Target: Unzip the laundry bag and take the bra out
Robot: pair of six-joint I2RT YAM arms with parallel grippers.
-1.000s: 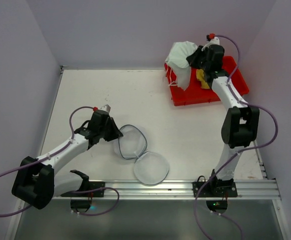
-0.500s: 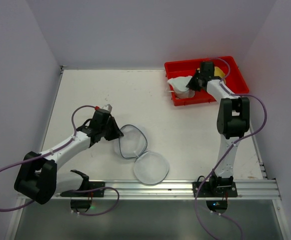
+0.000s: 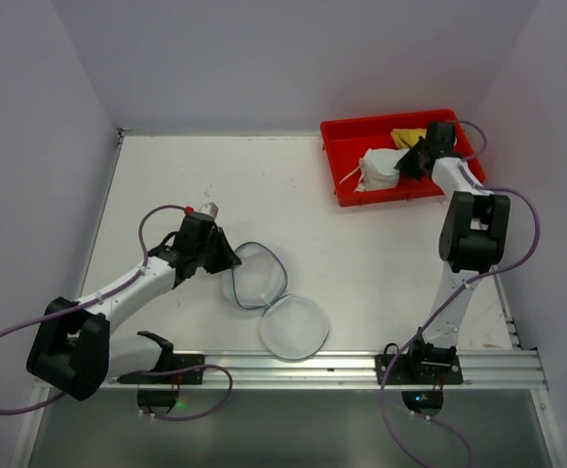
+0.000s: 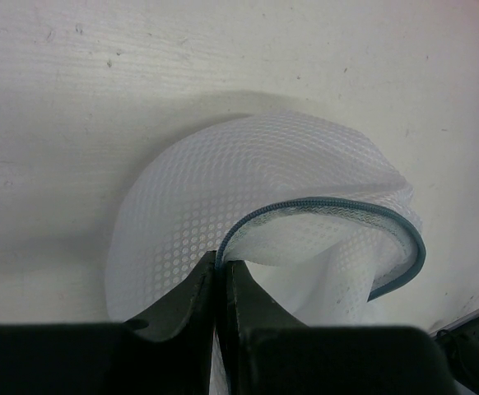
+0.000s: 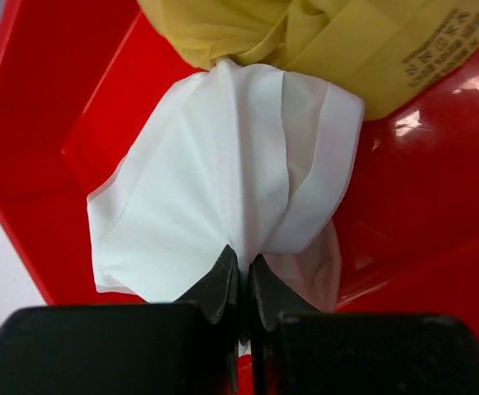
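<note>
The bra (image 3: pixel 379 171) lies in the far-right tray (image 3: pixel 381 121), the laundry bag (image 3: pixel 293 329) centre-front.

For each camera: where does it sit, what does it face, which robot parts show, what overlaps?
Top external: above, behind, looking down; both arms show.
Left wrist: on left arm, facing laundry bag; left gripper pinches its rim.
Right wrist: on right arm, facing bra in red tray; right gripper pinches it.
Shared: top view shows both too.

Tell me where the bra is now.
In the top view the bra sits in the red tray at the far right, beside a yellow cloth, pinched in the right jaws.
</note>
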